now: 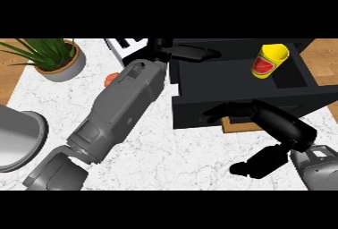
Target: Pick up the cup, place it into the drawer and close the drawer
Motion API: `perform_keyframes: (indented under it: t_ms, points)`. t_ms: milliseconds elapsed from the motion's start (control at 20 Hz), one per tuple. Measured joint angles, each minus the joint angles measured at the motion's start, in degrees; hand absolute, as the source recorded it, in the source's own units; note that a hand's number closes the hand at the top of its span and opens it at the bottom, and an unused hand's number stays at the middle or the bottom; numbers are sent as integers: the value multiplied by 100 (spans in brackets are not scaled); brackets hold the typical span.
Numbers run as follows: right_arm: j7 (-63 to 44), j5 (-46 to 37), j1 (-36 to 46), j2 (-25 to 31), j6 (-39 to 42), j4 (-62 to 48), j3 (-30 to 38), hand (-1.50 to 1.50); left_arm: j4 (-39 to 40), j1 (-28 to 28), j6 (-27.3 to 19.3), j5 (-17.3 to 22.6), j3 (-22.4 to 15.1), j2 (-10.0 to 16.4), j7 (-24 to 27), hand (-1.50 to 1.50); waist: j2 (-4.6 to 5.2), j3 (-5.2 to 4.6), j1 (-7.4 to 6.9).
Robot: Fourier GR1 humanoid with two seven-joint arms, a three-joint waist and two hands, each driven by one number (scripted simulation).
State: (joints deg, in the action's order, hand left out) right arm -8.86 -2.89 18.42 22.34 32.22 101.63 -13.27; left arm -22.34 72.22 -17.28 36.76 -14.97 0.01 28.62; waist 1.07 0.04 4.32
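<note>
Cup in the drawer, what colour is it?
The cup is yellow, with a red label on its side; the head view shows it best.

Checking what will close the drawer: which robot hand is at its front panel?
The right robot hand, its fingers at the open drawer's front panel; the left robot hand lies at the drawer's far left corner.

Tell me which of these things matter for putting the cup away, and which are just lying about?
Part of the job:
yellow cup, in the open black drawer; right hand at the drawer's front; left hand over its far left corner.

Just lying about:
potted plant; grey cylinder; orange thing beside the left forearm.
</note>
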Motion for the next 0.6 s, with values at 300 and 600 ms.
perform_keyframes:
  t_ms: [300, 600]
  points:
    - [629, -1452, -125, -207, -700, -1128, -526, -150, -68, -296, 273, 123, 143, 20, 302, -150, -27, 1, -325]
    - [1407, -2299, 361, -362, -1126, -3062, -764, 150, -437, -820, 508, 141, 188, 164, 414, -150, -49, 5, -660]
